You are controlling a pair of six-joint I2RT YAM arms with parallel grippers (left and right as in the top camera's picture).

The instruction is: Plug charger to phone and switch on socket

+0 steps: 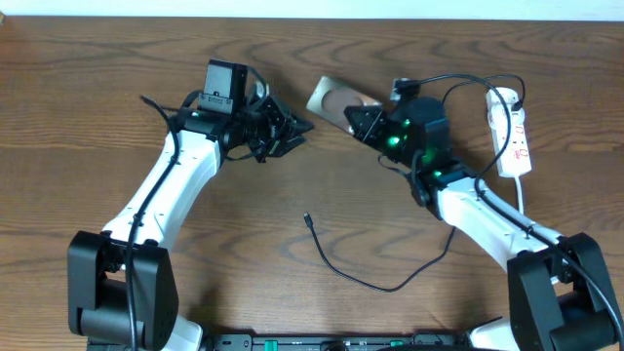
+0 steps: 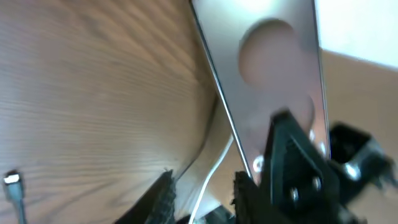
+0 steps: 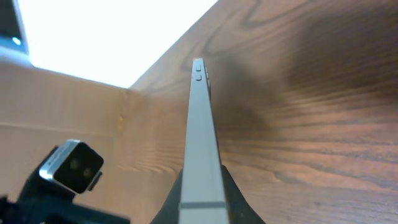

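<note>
I have the right gripper (image 1: 363,119) clenched on the flat grey rectangular phone (image 1: 331,97) at the far middle of the brown wooden bench (image 1: 117,58). The right wrist camera shows the phone edge-on between the gripper's 2 fingers (image 3: 239,200). My left gripper (image 1: 286,130) sits released just left of the phone, nothing between its jaws. The thin black charger (image 1: 361,278) lies loose on the near middle of the bench, its small connector tip (image 1: 307,219) well apart from the phone, and the white elongated socket (image 1: 513,132) lies at the far right.

Bright, even light; left wrist view blurred, pale glare on phone (image 2: 273,50).
</note>
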